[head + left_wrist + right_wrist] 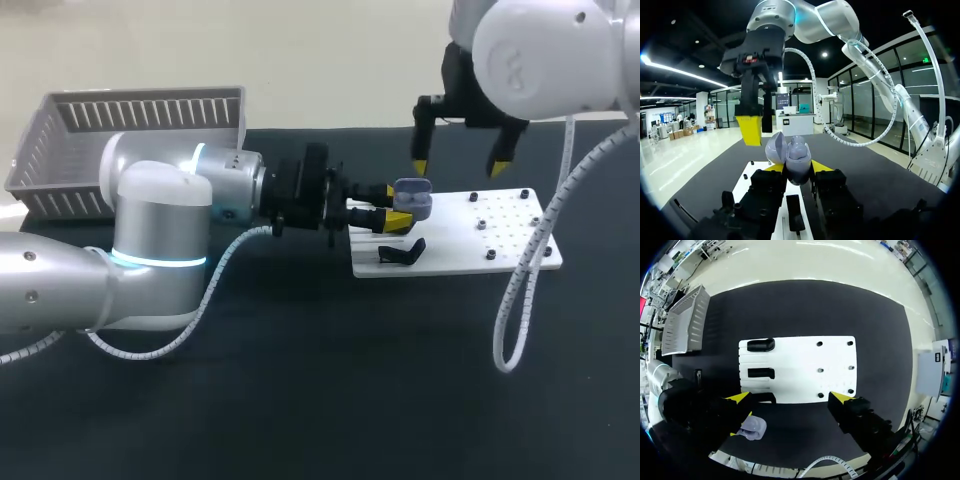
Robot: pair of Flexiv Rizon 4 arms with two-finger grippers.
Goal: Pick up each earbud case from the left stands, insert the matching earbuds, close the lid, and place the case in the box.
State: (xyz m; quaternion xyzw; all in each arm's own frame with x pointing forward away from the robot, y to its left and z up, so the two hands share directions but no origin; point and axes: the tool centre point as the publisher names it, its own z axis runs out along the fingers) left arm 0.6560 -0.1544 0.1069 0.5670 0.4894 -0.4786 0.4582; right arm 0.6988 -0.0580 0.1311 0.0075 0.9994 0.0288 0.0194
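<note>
Table: a black table (300,400). Its widest bare stretch lies in front of the arms, with more bare surface right of the board.
Basket: a grey slatted plastic basket (140,115) sits at the table's far left corner, well apart from the board, behind the left arm.
Board: a flat white rectangular board (500,225) lies right of centre. Its right end is well short of the table's right edge.
Right hand: the right hand (458,166) hangs above the board's far edge. Its two yellow-tipped fingers are spread wide, grip nothing and touch nothing.
Left hand: the left hand (392,206) lies level, reaching in from the left to the board's left end. Its fingers are clamped on the case from two sides.
Case: a small rounded lavender-grey earbud case (412,197) sits between the left hand's fingertips with its lid swung open. It is below and just beside the right hand's nearer finger.
Stands: black stands (760,373) line the board's left end. One of them (402,251) is just in front of the held case.
</note>
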